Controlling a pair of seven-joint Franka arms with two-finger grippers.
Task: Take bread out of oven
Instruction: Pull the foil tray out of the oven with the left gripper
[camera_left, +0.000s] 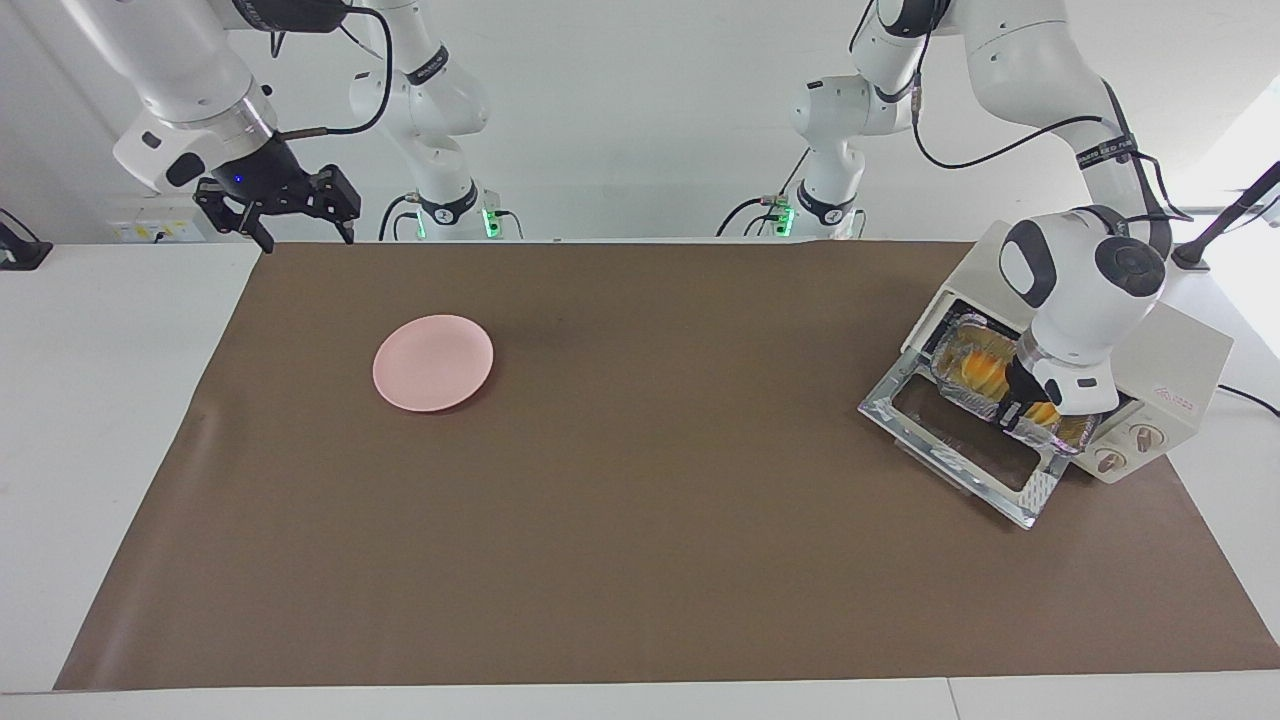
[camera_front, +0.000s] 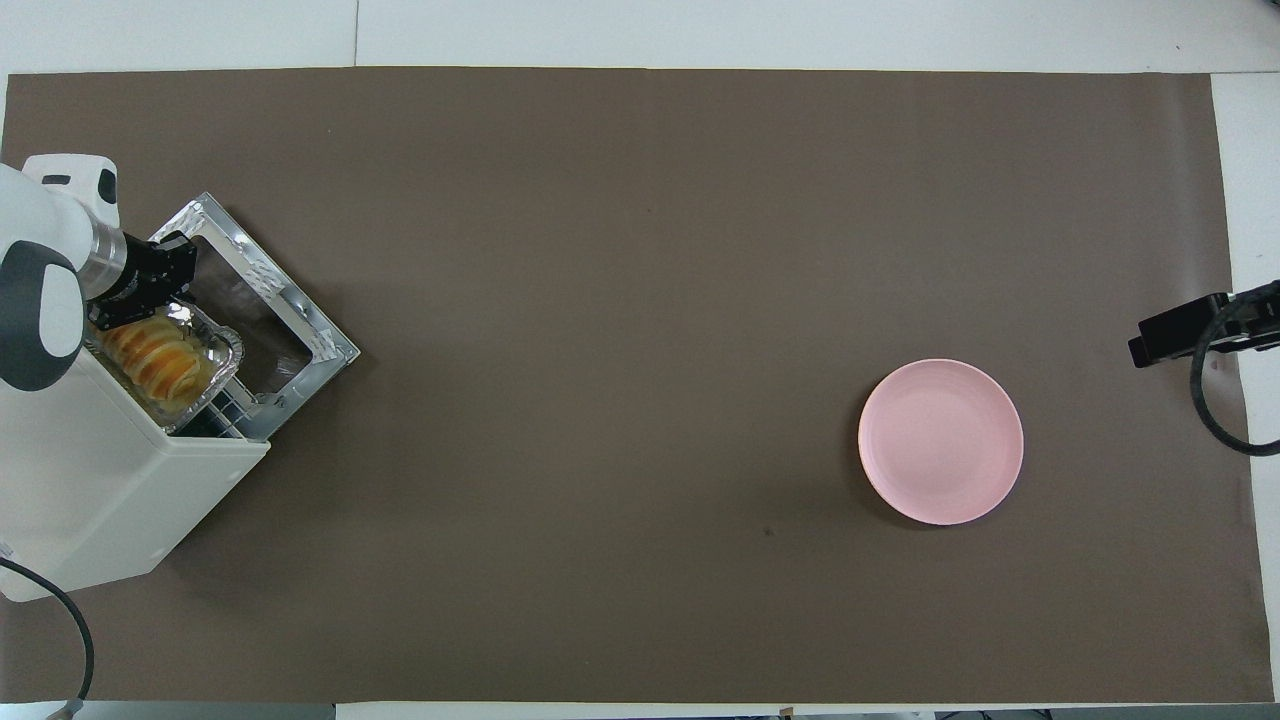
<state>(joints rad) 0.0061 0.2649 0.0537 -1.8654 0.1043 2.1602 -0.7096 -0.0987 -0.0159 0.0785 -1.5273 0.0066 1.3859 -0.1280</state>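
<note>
The bread (camera_left: 983, 371) (camera_front: 155, 360) lies in a shiny foil tray (camera_left: 1050, 433) (camera_front: 228, 348) at the mouth of the cream-white oven (camera_left: 1180, 362) (camera_front: 100, 480). The oven stands at the left arm's end of the table with its glass door (camera_left: 960, 455) (camera_front: 290, 312) folded down flat. My left gripper (camera_left: 1020, 410) (camera_front: 172, 305) reaches down over the door and is shut on the foil tray's rim, beside the bread. My right gripper (camera_left: 308, 240) hangs open and holds nothing, above the table edge at the right arm's end, where that arm waits.
A pink plate (camera_left: 433, 362) (camera_front: 941, 441) lies on the brown mat (camera_left: 640, 560) toward the right arm's end. The oven's two knobs (camera_left: 1125, 448) face away from the robots. Bare mat stretches between the plate and the oven door.
</note>
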